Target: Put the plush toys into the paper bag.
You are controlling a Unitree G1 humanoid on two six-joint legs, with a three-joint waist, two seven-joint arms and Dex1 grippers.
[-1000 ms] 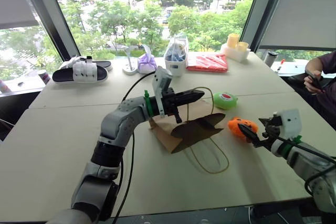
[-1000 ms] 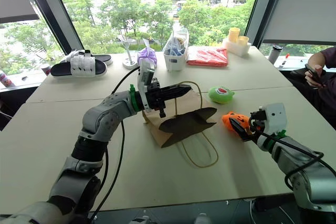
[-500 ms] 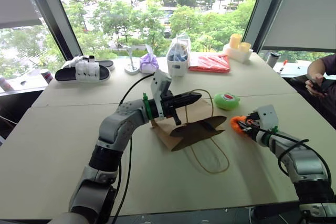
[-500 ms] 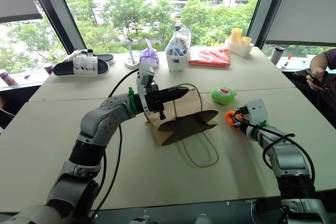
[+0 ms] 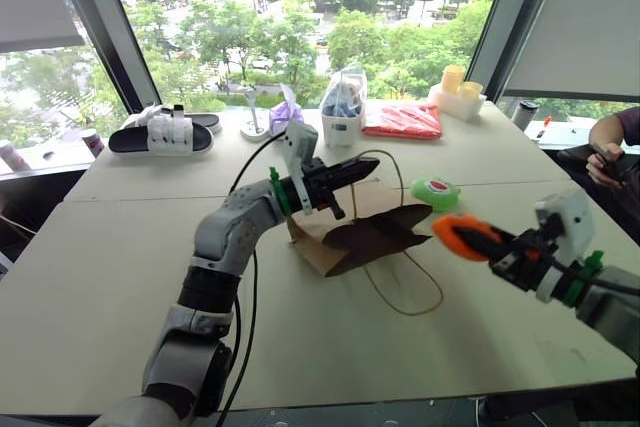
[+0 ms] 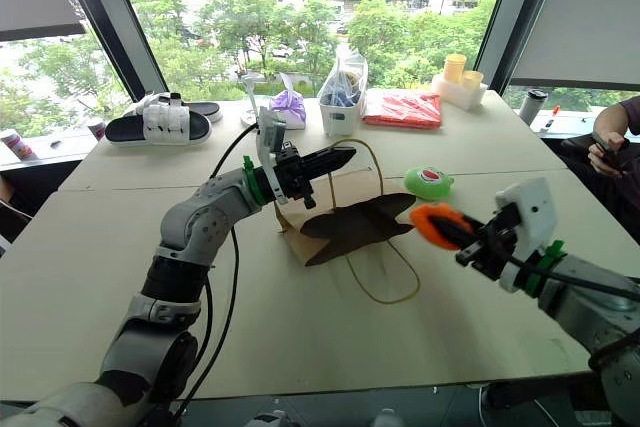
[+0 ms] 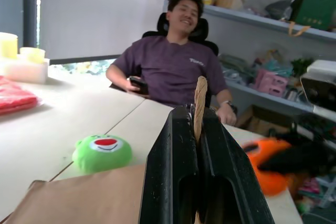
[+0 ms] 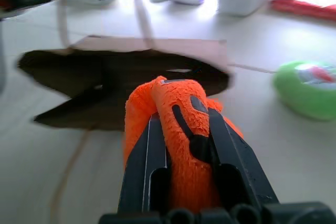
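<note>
Right gripper (image 5: 478,240) is pinching the orange plush (image 5: 455,234) above the table (image 5: 100,247), left gripper (image 5: 360,166) clamps the paper bag's (image 5: 350,237) cord handle (image 7: 199,103), green plush (image 5: 433,192) sits just beside the bag.

Silver-grey jointed arms, green wrist rings, black two-fingered tools, black cables

Table (image 5: 100,247): pale top, set against a window. Along the far edge, left to right: black slipper with white strap (image 5: 160,135); small white stand (image 5: 253,127); purple tied pouch (image 5: 287,117); clear tub of blue items (image 5: 342,109); flat red packet (image 5: 403,120); yellow cups on a white block (image 5: 457,93); dark cup (image 5: 521,113). Far right: seated person in a purple shirt (image 7: 181,72), holding a phone (image 5: 606,153).
</note>
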